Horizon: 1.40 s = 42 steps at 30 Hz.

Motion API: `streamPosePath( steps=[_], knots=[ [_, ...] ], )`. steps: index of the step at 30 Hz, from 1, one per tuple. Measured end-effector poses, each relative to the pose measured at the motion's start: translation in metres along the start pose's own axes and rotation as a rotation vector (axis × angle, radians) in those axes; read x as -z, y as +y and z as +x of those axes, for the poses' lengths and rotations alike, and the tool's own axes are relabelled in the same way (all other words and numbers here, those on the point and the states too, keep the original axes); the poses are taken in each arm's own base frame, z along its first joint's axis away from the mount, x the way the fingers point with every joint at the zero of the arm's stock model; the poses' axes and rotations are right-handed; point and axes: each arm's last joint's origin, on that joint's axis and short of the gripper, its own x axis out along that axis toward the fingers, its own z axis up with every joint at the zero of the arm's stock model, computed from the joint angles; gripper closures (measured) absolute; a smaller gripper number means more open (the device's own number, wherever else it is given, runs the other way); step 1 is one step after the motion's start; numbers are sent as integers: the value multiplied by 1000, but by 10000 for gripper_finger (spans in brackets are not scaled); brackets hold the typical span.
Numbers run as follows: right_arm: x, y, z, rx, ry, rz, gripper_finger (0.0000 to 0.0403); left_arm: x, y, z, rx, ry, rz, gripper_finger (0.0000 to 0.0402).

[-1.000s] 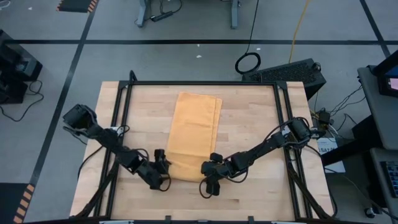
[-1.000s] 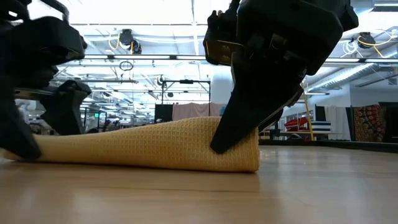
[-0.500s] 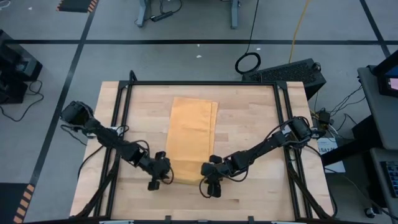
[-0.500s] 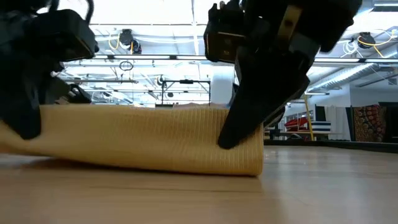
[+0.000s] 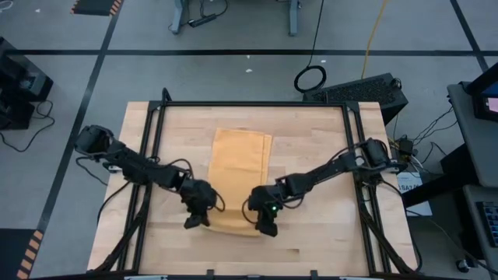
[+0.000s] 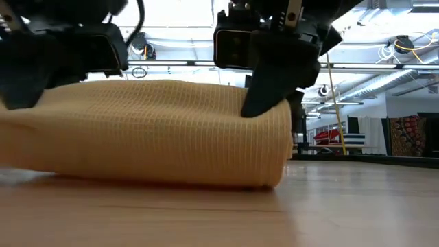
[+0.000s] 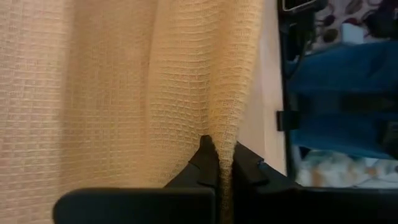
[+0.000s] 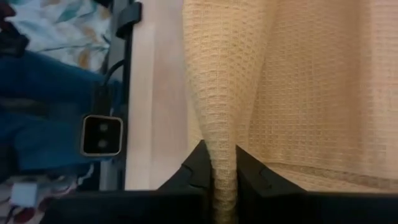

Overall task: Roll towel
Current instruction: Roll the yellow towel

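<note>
Pinching the towel (image 5: 240, 159) at its near corners, one claw each: left claw (image 5: 196, 218) clamped tight on the left corner, right claw (image 5: 266, 224) clamped on the right one, cloth squeezed between the fingers (image 7: 208, 163) in both wrist views. Lying folded along the middle of the desk (image 5: 311, 148), near edge lifted off the wood. Probably held at both corners so the edge stays straight and curls over evenly to start the roll.

Towel (image 5: 237, 167) mid-table (image 5: 311, 140); claws at its near corners
</note>
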Motion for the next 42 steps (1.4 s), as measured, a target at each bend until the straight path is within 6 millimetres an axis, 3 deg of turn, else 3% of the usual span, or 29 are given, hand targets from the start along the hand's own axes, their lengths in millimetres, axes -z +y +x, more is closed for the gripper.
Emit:
streamPosePath(
  steps=[5, 14, 24, 35, 42],
  knots=[
    [-7, -10, -6, -19, -1, -58, 387, -8, 20, -4, 32, 21, -75, 391],
    [-7, -29, -5, 44, 18, -113, 379, -7, 57, 11, 41, 120, -232, 391],
    [-7, -29, -9, 37, 33, -54, 360, -10, 69, 7, 28, 104, -299, 378],
    [4, 10, -37, 79, 63, 67, 243, -15, 73, -2, 99, 98, -440, 376],
    [15, 54, -29, 251, -191, -71, 215, -19, 78, -7, 114, 81, -538, 375]
  ],
)
